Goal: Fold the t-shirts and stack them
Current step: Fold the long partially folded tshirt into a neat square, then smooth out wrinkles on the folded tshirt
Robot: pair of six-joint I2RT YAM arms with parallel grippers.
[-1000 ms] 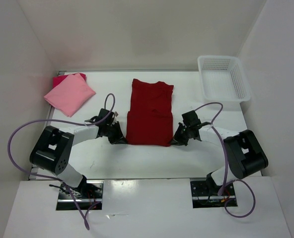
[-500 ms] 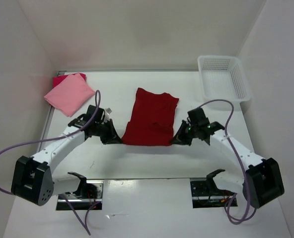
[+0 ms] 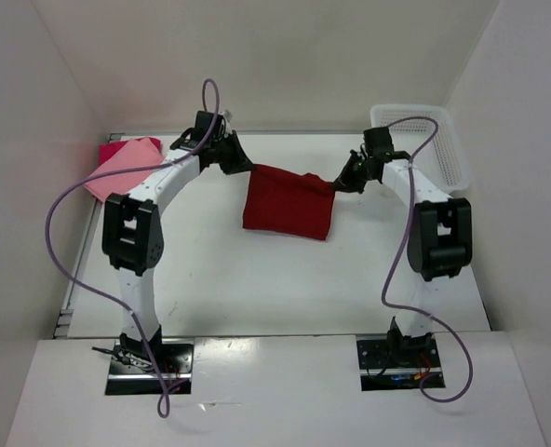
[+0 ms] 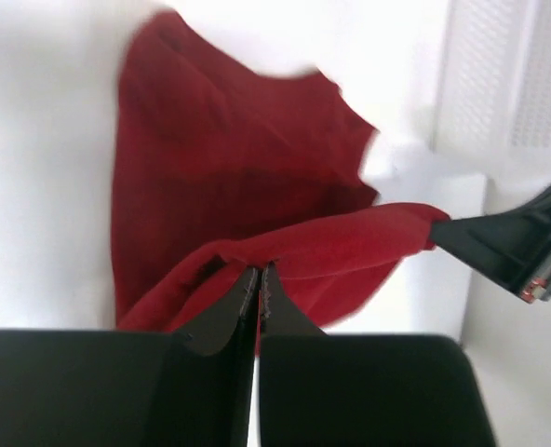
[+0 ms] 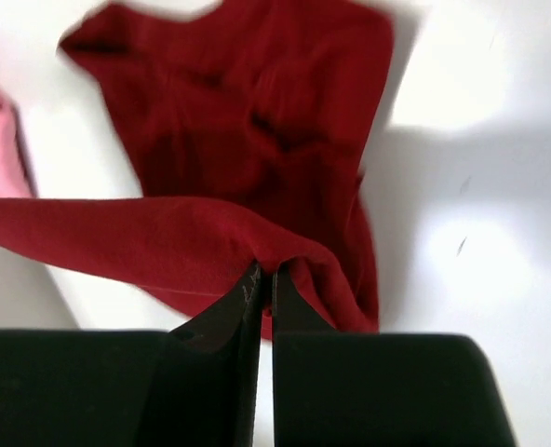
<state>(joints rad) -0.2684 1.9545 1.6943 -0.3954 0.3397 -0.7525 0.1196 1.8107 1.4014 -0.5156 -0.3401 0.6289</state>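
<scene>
Change in shirt: a second ago the dark crimson shirt (image 3: 287, 203) lay flat and full length in the middle of the desk (image 3: 257, 279). Now its near edge is carried up and toward the far edge, so it shows about half as long.
Change in arms: both were folded low at the shirt's near corners. Now they reach out long toward the far edge.
Left arm pose: stretched forward along the left side, wrist bent inward, with the left gripper (image 3: 244, 167) at the shirt's left corner.
Right arm pose: stretched forward along the right side, wrist turned inward, with the right gripper (image 3: 339, 183) at the shirt's right corner.
Left grip: jaws pinched tight on a fold of crimson cloth, seen close in the left wrist view.
Right grip: jaws nearly together, a fold of the same cloth pinched between them.
Shirt now: the raised edge is strung between the two grippers and the lower layer lies on the desk, mid-width and toward the far edge.
Other shirts: the light pink shirt (image 3: 117, 169) lies folded at the far-left corner on the magenta shirt (image 3: 117, 147), partly behind the left arm.
Basket: the basket (image 3: 423, 111) stands at the far-right corner.
</scene>
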